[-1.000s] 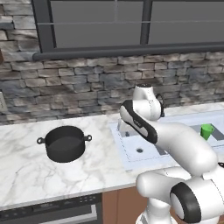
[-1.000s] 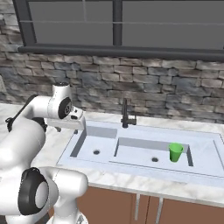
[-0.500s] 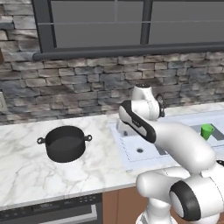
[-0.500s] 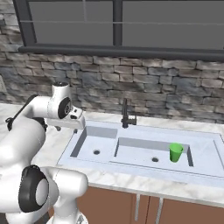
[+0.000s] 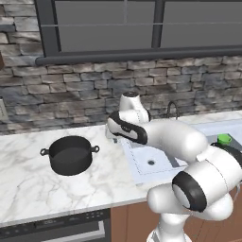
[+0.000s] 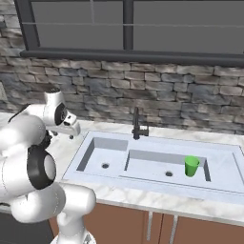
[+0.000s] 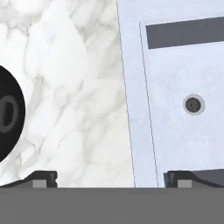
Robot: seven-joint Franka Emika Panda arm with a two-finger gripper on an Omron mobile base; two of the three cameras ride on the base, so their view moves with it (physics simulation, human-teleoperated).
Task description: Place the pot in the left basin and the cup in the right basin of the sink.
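I see a matte-black pot (image 5: 71,155) on my white, grey-veined marble desk (image 5: 28,184), a bright green cup (image 6: 191,166) in the pale grey-white sink (image 6: 157,183), and grey-brown stone wall (image 6: 190,102) behind.

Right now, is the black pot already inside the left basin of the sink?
No, the pot stands on the marble counter to the left of the sink, and the left basin holds nothing.

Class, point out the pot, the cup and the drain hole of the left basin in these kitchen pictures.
pot (image 5: 71,156), left base view, on its dark inside.
cup (image 6: 191,166), right base view, on its green side wall.
drain hole of the left basin (image 7: 193,104), hand view, on the dark centre of the drain.
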